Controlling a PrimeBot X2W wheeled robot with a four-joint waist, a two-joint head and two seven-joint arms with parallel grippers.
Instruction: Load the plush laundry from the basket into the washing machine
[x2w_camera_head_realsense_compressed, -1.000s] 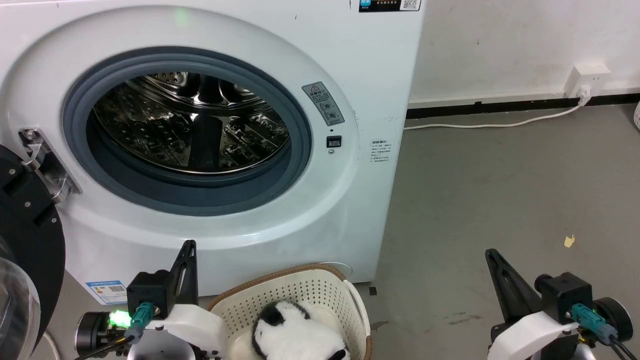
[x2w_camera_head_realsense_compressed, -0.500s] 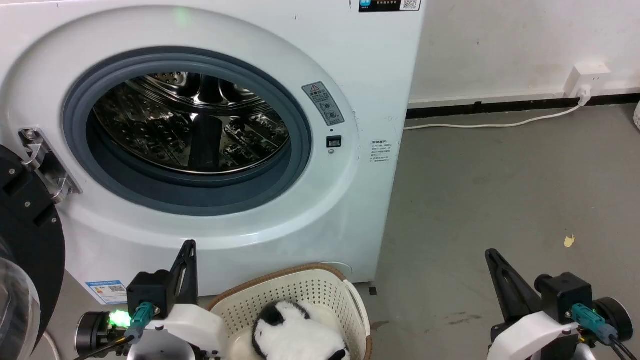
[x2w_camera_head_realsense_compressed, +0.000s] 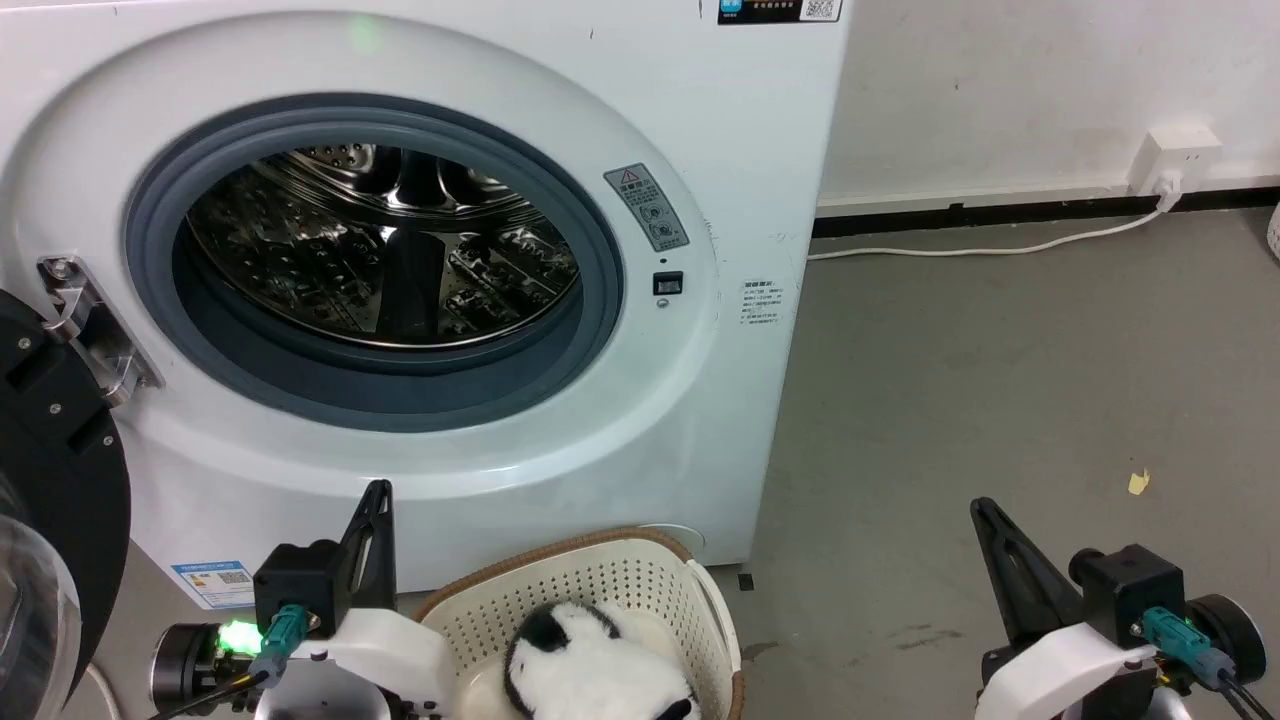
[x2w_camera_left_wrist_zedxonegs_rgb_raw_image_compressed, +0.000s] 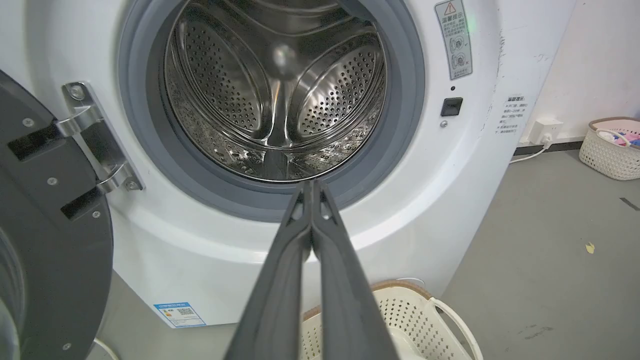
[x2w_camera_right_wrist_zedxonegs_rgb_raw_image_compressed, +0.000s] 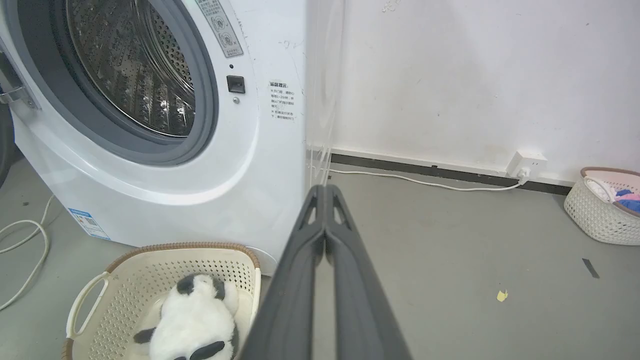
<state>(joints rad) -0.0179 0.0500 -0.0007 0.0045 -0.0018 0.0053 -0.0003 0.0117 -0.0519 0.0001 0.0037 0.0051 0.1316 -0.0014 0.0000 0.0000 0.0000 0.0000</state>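
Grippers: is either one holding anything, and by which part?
Nothing is held. The left gripper and right gripper are both shut with nothing between the fingers. The panda toy lies untouched in the basket.

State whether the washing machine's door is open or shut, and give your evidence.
Open. The door of the washing machine hangs swung aside on its hinge, leaving the port uncovered and the steel drum visible.

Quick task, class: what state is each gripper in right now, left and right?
Left gripper: closed, holding nothing.
Right gripper: closed, holding nothing.
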